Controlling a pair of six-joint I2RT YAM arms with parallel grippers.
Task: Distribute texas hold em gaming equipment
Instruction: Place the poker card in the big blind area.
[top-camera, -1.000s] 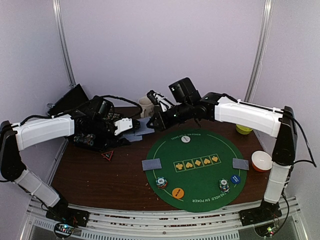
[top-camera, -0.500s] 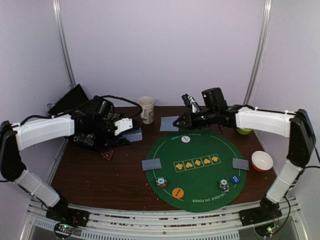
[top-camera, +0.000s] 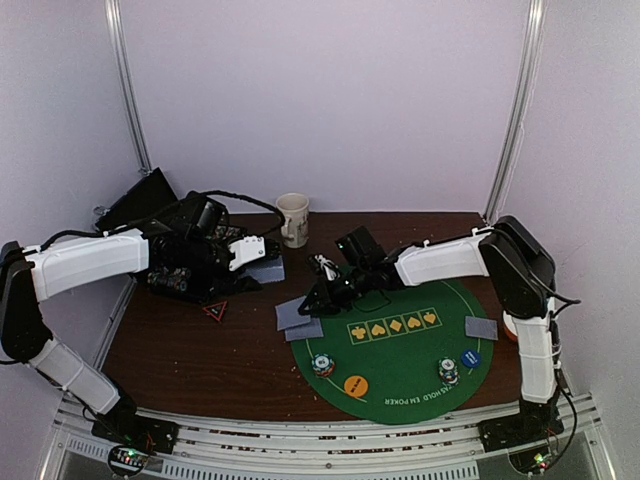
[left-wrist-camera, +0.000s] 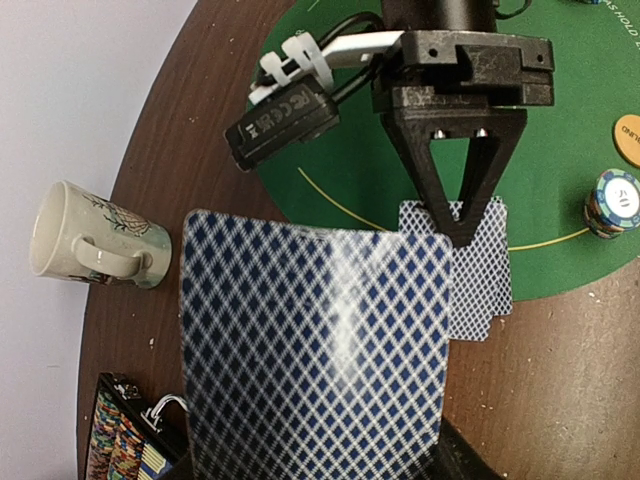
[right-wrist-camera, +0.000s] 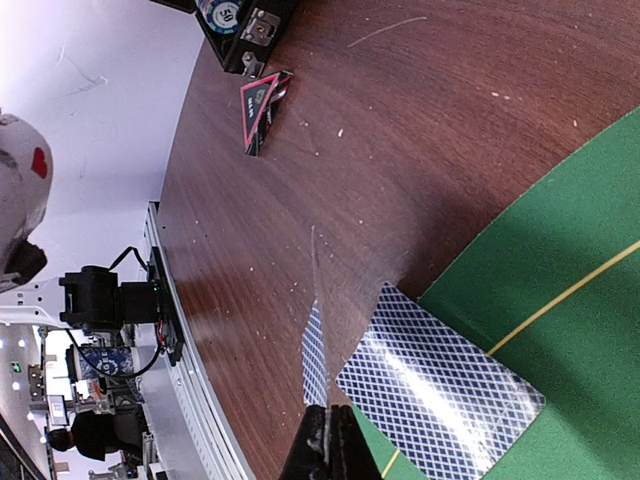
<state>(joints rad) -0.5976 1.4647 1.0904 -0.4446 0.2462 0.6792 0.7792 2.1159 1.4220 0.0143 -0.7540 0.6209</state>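
We have the right gripper (right-wrist-camera: 325, 442) pinched shut on one card (right-wrist-camera: 313, 360). It is held at a slant just above the lying card (right-wrist-camera: 440, 385) at the left rim of the green mat (right-wrist-camera: 580, 330). That card's long axis runs out across the rim, and the right arm is nearer. The left gripper (top-camera: 258, 258) holds the deck (left-wrist-camera: 315, 350). The overhead view shows both grippers close together.
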